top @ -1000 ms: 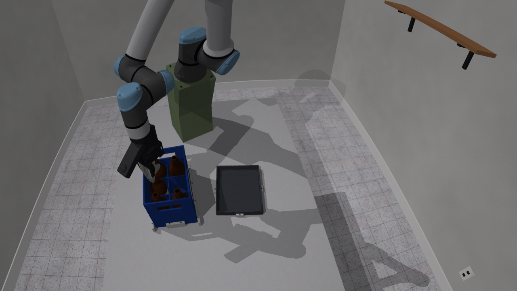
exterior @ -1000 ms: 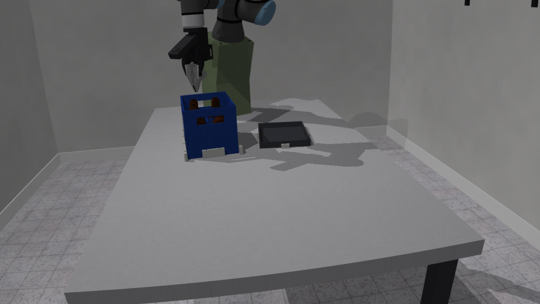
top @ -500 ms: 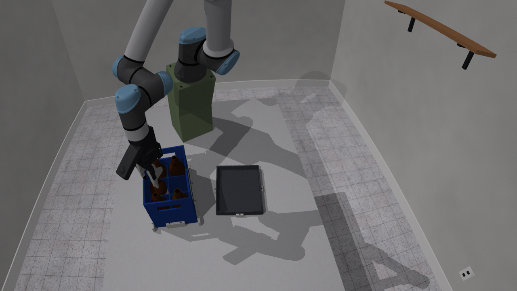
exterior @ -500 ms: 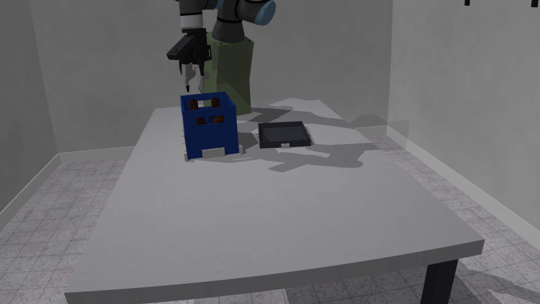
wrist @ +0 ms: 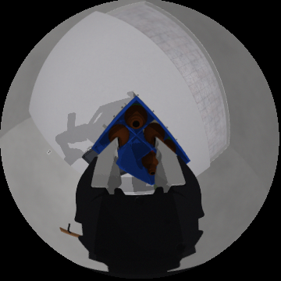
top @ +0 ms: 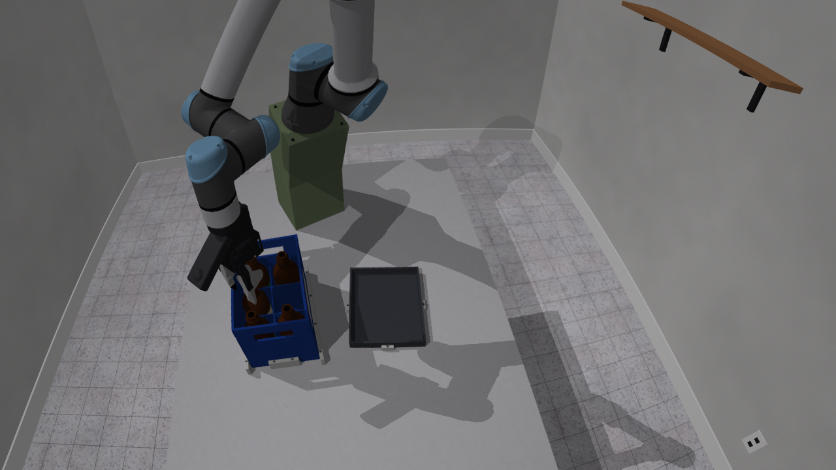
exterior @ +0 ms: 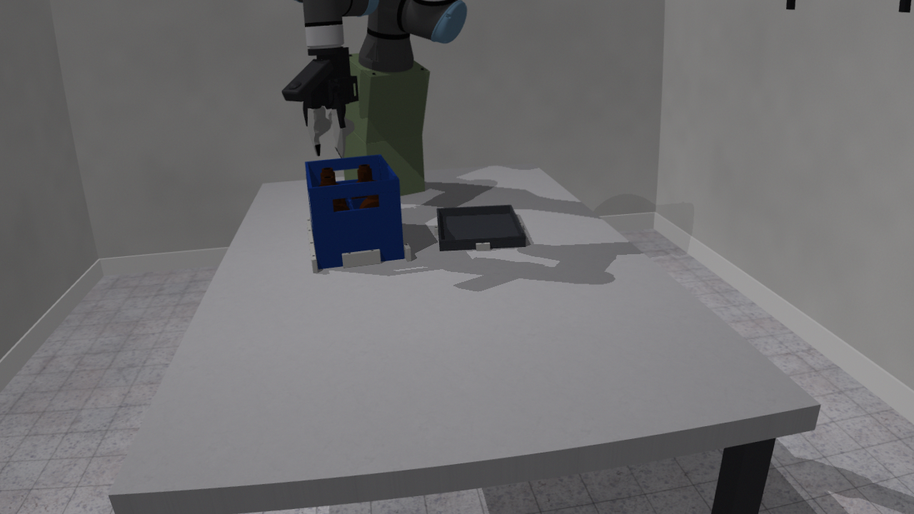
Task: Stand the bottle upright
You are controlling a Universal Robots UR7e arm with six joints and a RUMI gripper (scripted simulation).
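Observation:
A blue crate (top: 274,346) (exterior: 354,223) (wrist: 134,165) stands on the table and holds brown bottles in its cells. In the top view I see bottles at the back right (top: 285,268), the front right (top: 289,313), the front left (top: 252,318) and the middle left (top: 257,301). One more at the back left is partly hidden by the gripper. Two bottle tops (exterior: 328,177) (exterior: 364,171) show over the rim in the exterior view. My gripper (top: 248,289) (exterior: 327,150) (wrist: 136,137) hangs just above the crate's left column, fingers partly apart with nothing between them. The dark tray (top: 351,303) (exterior: 482,239) lies empty to the crate's right.
The arm's green pedestal (top: 309,175) (exterior: 393,128) stands behind the crate. A wooden shelf (top: 713,46) hangs on the right wall. The grey table (exterior: 447,358) stretches far toward the front.

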